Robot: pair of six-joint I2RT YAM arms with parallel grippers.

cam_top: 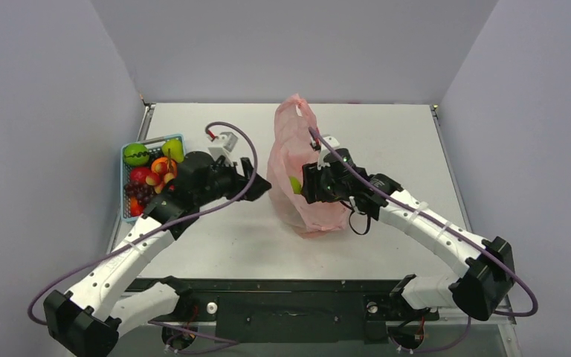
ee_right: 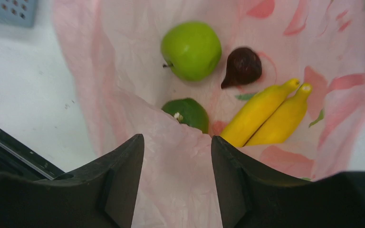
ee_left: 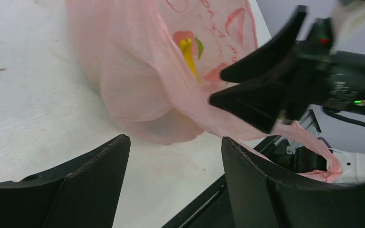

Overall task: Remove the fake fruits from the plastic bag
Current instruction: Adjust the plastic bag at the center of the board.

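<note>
Right wrist view: the apple (ee_right: 191, 50) and bananas (ee_right: 271, 114) are seen lying inside the bag (ee_right: 123, 61), whose rim is draped between the parted fingers of the right gripper (ee_right: 177, 161). The left gripper (ee_left: 176, 161) is held just beside the bag with its fingers spread, and the bag is stood on the table (cam_top: 386, 134).

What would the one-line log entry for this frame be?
left gripper open, beside plastic bag | right gripper open, astride bag rim | in bag: green apple, bananas, dark red fruit, darker green fruit

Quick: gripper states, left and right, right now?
Left gripper: open, holding nothing.
Right gripper: open, fingers either side of the plastic bag rim, not clamped on it.
</note>
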